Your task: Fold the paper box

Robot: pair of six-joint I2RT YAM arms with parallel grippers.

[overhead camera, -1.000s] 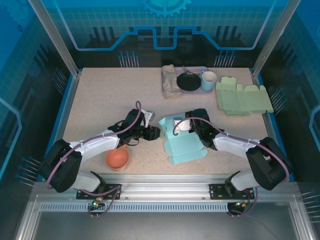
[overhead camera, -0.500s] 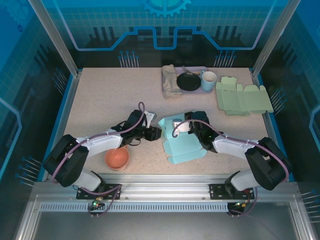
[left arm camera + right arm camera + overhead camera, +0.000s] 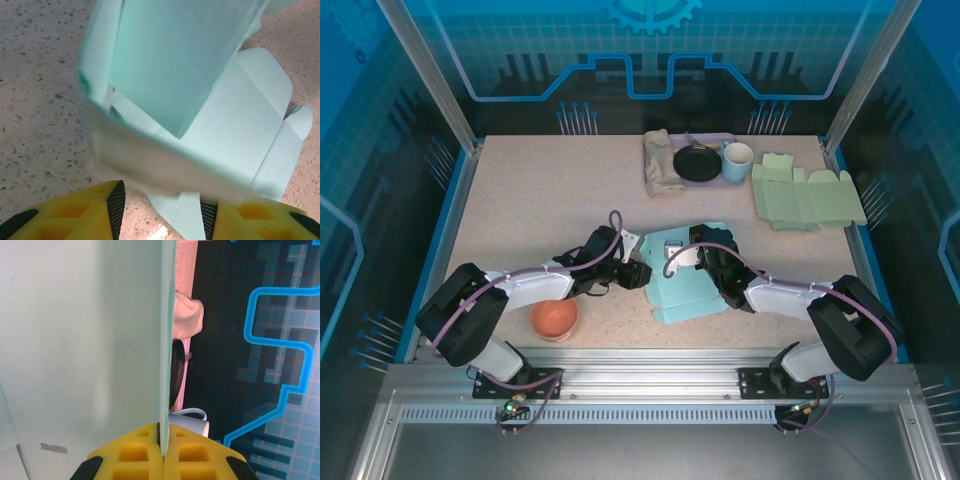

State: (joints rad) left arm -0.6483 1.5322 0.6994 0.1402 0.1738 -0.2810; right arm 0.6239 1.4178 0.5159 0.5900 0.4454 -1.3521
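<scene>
Orange bowl (image 3: 554,318) sits near the front left of the speckled table (image 3: 530,200). At the back there's a lavender tray (image 3: 716,137) with a crumpled beige cloth (image 3: 662,163), a black pan (image 3: 697,163) and 1 pale mug (image 3: 737,161). Flat green cardboard cutouts (image 3: 807,197) lie just right of it.

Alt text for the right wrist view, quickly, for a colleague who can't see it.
The right gripper, shut, pinches the edge of a pale teal paper box panel. Behind it are a beige cloth and a pale mug.
</scene>
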